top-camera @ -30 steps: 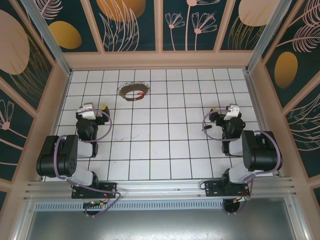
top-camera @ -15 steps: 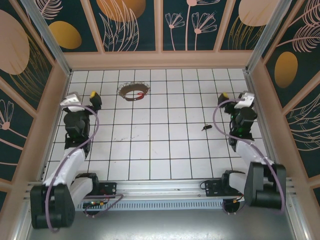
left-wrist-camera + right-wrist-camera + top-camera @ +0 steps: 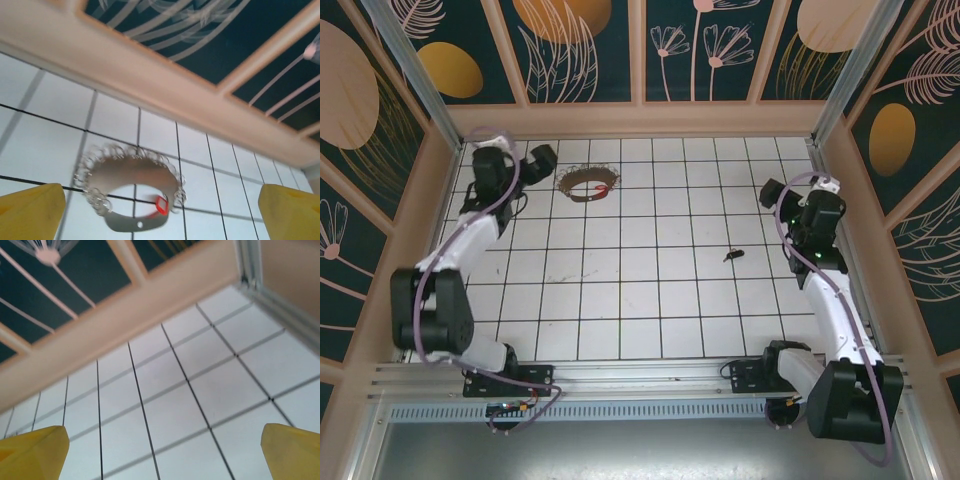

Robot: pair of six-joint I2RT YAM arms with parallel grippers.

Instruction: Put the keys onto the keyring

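On the white tiled table [image 3: 650,300], the keyring [image 3: 588,184], a dull grey-brown oval loop, lies at about 11 o'clock from the table's middle, near the back wall. In the left wrist view it reads as a chain of small silvery wire rings closed by a curved metal strip. A small red-headed key [image 3: 604,188] sits at the loop's 4 o'clock edge. A small dark-headed key [image 3: 733,256] lies alone at 3 o'clock from the middle, well apart from the loop.

The left claw [image 3: 538,160] hangs near the keyring at its 10 o'clock, yellow fingertips [image 3: 30,212] spread wide, gripping nothing. The right claw [image 3: 767,190], at 1 o'clock from the dark-headed key, is likewise spread wide and empty.
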